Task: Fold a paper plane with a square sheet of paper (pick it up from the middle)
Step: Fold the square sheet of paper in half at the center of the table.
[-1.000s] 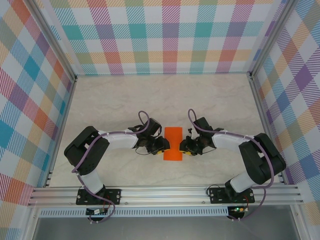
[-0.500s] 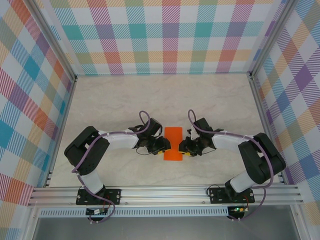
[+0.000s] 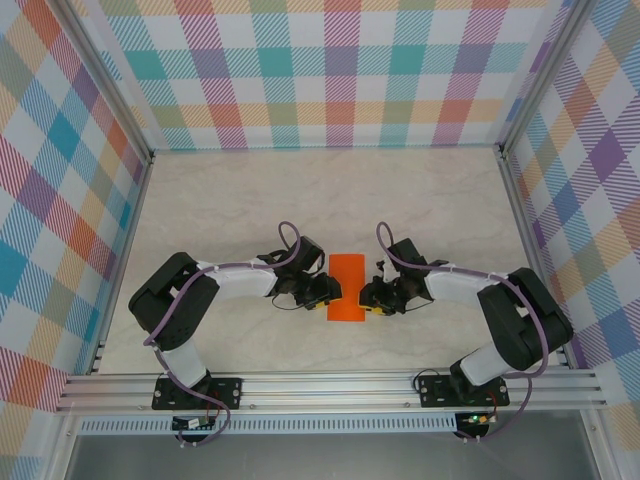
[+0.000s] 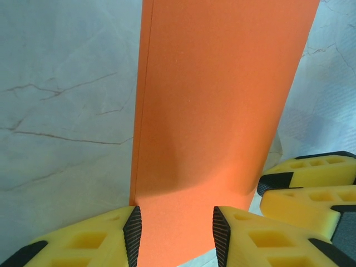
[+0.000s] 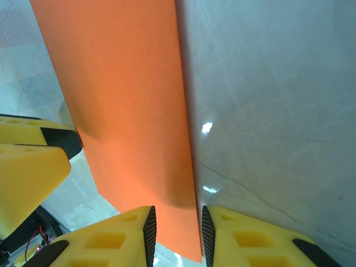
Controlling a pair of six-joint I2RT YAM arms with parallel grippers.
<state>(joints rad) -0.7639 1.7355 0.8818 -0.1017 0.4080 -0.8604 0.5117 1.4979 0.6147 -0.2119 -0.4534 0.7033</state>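
Note:
The square sheet of paper (image 3: 347,285) is bright orange and lies flat on the marble table, folded into a narrow rectangle running away from the arms. My left gripper (image 3: 325,292) is low at the sheet's left edge near its front end. It is open, and its black pads straddle the paper (image 4: 217,100) without pinching it (image 4: 177,236). My right gripper (image 3: 371,296) faces it from the right, also open. The sheet's right edge (image 5: 122,100) passes between its pads (image 5: 177,233). The paper plane is not yet formed.
Each wrist view shows the other gripper's yellow fingers (image 4: 311,178) (image 5: 28,156) close by across the sheet. Bare marble table (image 3: 330,200) stretches behind the paper. Checked walls enclose the sides and back, and an aluminium rail (image 3: 330,385) runs along the front.

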